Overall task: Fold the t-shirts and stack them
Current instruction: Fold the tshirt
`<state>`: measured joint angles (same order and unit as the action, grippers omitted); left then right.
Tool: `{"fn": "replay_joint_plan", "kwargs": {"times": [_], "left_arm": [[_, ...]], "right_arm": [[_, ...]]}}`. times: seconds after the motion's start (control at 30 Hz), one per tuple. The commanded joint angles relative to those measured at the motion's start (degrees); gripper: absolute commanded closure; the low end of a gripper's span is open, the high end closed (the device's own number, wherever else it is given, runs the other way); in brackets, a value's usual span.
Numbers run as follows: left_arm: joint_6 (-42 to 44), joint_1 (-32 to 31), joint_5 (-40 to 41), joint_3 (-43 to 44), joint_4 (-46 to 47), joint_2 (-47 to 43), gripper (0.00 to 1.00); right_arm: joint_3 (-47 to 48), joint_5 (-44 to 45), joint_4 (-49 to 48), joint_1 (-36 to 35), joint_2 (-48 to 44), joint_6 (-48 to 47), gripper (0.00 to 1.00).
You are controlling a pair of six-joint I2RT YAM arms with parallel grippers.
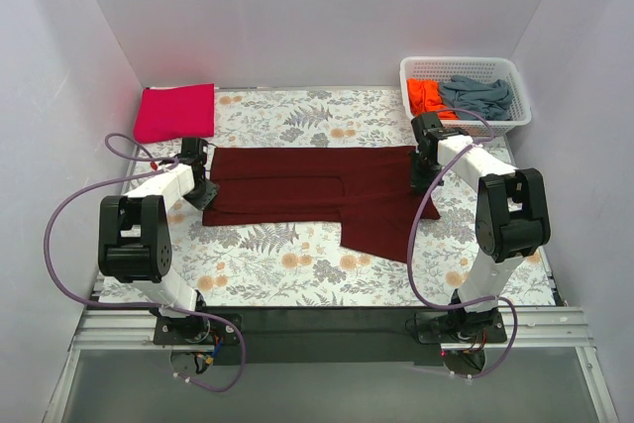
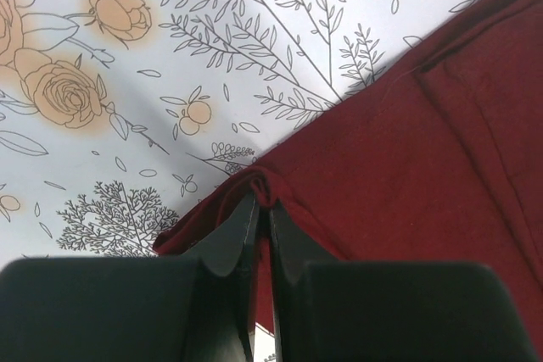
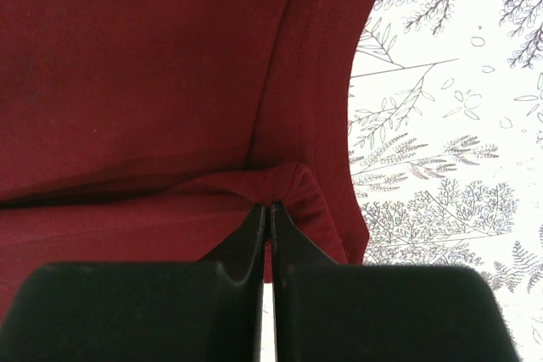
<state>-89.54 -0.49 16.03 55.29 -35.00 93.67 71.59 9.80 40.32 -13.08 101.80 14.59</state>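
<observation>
- The maroon t-shirt [image 1: 317, 190] lay spread lengthwise across the middle of the floral table cloth [image 1: 297, 264], partly folded, with one flap reaching toward the near edge on the right
- The left gripper [image 2: 261, 205] had its jaws together on a small raised pleat at the shirt's left edge; the right gripper [image 3: 271, 209] was clamped the same way on a bunched bit of hem at the shirt's right end
- By the look of it, the shirt would handle as light, limp cloth (no stiffness to carry a fold by itself): it would likely sag between the two pinches and drag on the table cloth, so holds at an edge or corner, kept level with each other, seemed the sound places to take it
- So thin a pinch might slip free under a hard tug
- Only the top view showed the wider layout: a folded magenta-pink t-shirt [image 1: 175, 112] at the far left corner, and a white lattice basket [image 1: 466, 62] at the far right holding an orange t-shirt [image 1: 426, 96] and a grey-blue t-shirt [image 1: 477, 96]
- Only the wrist views showed the grips themselves, puckered cloth rising between the fingertips and the stitched hem; from above, the arms hid this
</observation>
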Motion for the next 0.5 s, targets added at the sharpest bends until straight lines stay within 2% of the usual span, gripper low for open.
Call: {"fn": "replay_joint_plan", "kwargs": {"times": [0.0, 0.47], "left_arm": [[2.08, 0.4, 1.9, 2.8, 1.87, 0.02, 1.0], [1.74, 0.4, 2.6, 4.13, 2.04, 1.69, 0.99]], "right_arm": [[-0.49, 2.32, -2.17, 0.6, 0.16, -0.26, 0.99], [-3.03, 4.08, -4.45, 0.86, 0.33, -0.09, 0.96]]}}
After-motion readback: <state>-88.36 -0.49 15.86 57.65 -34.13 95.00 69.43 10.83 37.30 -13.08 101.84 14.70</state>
